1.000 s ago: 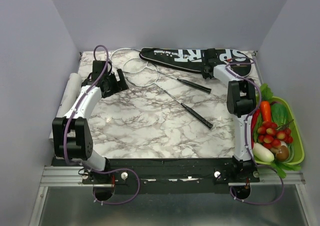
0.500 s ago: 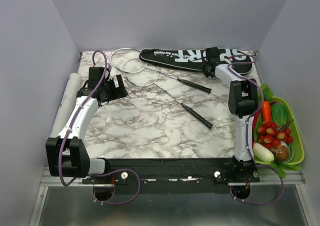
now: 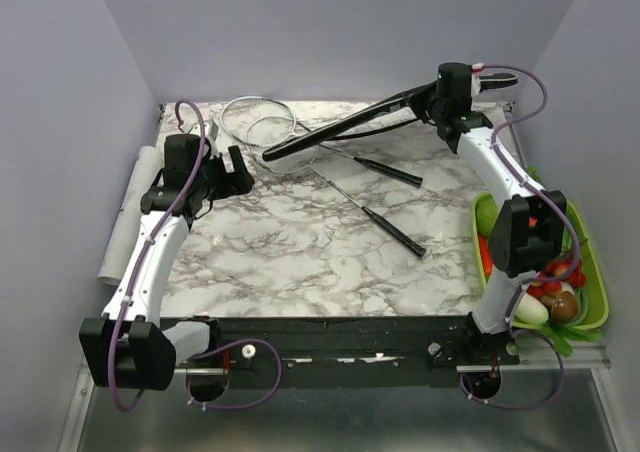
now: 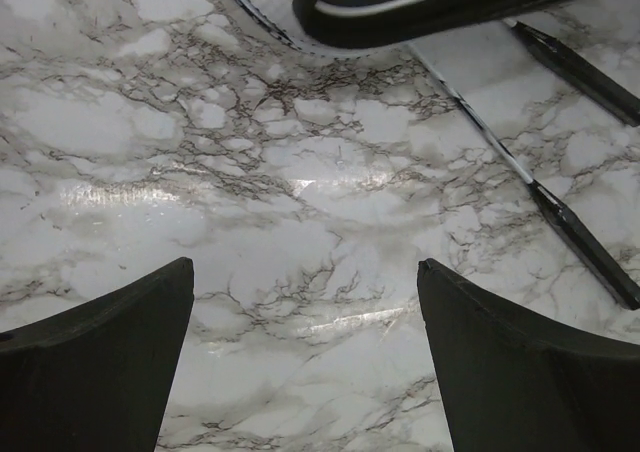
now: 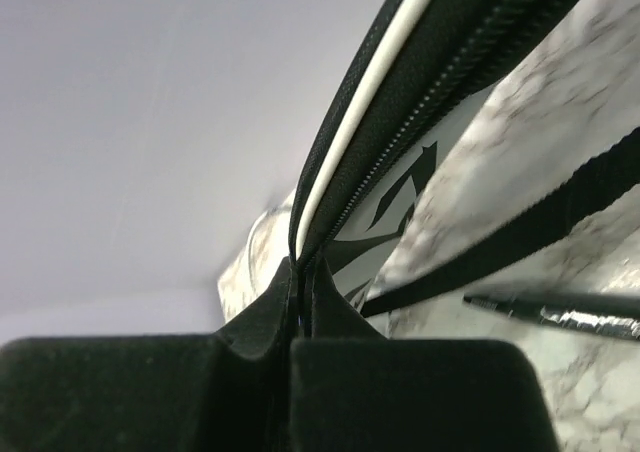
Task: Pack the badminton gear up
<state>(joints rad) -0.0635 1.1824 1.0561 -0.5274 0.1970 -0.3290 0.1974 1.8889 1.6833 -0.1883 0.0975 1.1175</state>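
Under it all, a marble table (image 3: 300, 272).

Across the far side, from 11 o'clock to 1 o'clock, the long black bag (image 3: 345, 129). Low end hanging above the table near 11, high end up in the air at 1. Zip open or shut: cannot tell.

Under and beside the bag, two rackets, flat on the table: the far racket (image 3: 390, 170) and the near racket (image 3: 395, 234). Pale hoops close together at 11 o'clock, black stems pointing off to 3 and 4 o'clock. Not packed yet.

Off the table at 4 o'clock, a green basket (image 3: 597, 272) of vegetables. Best left alone.

At 10 o'clock, the left gripper (image 3: 240, 172), just beside the hoops. Fingers spread wide, holding nothing.

At 1 o'clock, the right gripper (image 3: 433, 99). Fingers squeezed tight on the bag's thin edge, right by the zip.

Step now, at a guess: holding the bag up to let a racket in. To do it well:
- Keep the pinch tight, no slipping.
- Lift slowly and hold the bag steady.
- Bring the left gripper down over one thin shaft and close gently.
- Slide the racket hoop first toward the bag's mouth.
- Take care not to bump the other racket.
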